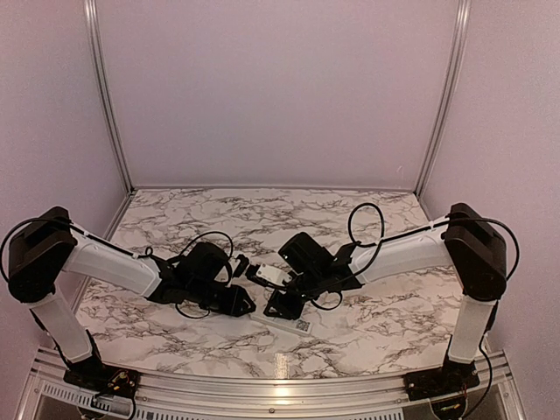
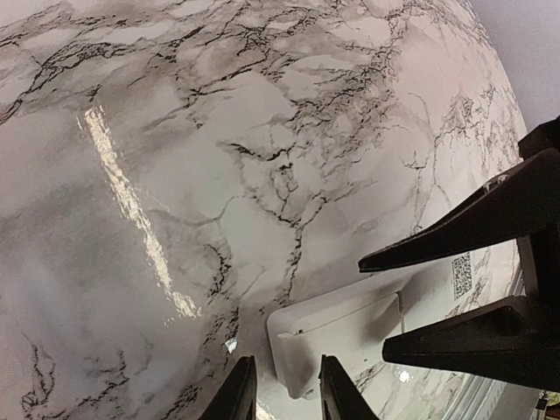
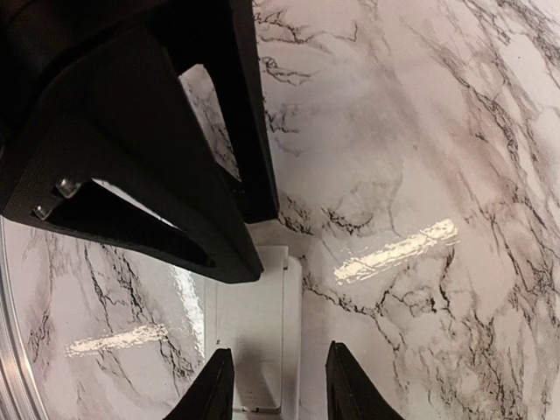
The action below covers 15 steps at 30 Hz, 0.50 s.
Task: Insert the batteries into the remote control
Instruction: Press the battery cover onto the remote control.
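- Slim white rectangular plastic remote control lies flat on the grey-veined marble table.
- Left gripper: jaws narrowly apart, empty, beside the remote's end.
- Right gripper: jaws apart above it; contact unclear.

Both robot limbs share one build. The left arm and the right arm are smooth white tubular links joined by bulky matte black joint housings, each rising from a black base mount. Thin black cables run in loose loops along them. A white boxy wrist piece sits among the black parts. The left gripper and the right gripper have black wedge-shaped fingers narrowing to slim tips. Two small shiny screw heads mark a corner of finely ribbed black plastic.
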Each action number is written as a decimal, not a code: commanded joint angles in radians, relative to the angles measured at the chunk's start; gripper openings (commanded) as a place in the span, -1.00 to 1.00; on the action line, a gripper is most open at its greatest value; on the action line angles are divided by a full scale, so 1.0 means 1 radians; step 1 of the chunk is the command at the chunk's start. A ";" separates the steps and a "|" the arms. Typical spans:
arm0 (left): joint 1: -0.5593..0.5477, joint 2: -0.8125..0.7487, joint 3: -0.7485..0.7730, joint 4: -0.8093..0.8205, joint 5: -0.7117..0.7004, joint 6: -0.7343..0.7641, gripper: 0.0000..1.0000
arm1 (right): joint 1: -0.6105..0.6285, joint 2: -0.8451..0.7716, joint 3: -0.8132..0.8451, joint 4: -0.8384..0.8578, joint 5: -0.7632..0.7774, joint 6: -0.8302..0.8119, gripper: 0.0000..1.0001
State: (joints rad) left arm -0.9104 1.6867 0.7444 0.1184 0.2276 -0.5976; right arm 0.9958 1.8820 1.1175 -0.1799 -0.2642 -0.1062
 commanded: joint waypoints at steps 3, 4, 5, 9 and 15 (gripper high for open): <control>0.005 0.026 0.038 0.020 0.009 0.026 -0.52 | -0.006 0.010 0.015 0.008 -0.007 0.011 -0.32; 0.004 0.028 0.038 0.021 0.009 0.027 -0.54 | -0.006 0.012 0.015 0.008 -0.007 0.011 -0.33; 0.004 0.030 0.040 0.019 0.011 0.028 -0.56 | -0.006 0.014 0.015 0.008 -0.006 0.010 -0.34; 0.004 0.034 0.035 0.018 0.015 0.027 -0.62 | -0.006 0.020 0.012 0.005 -0.006 0.009 -0.36; 0.001 0.038 0.026 0.023 0.023 0.025 -0.70 | -0.007 0.020 0.006 0.004 -0.006 0.010 -0.39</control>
State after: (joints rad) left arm -0.9104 1.7073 0.7635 0.1268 0.2363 -0.5823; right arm 0.9936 1.8824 1.1175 -0.1799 -0.2642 -0.1040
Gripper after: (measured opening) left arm 0.160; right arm 0.311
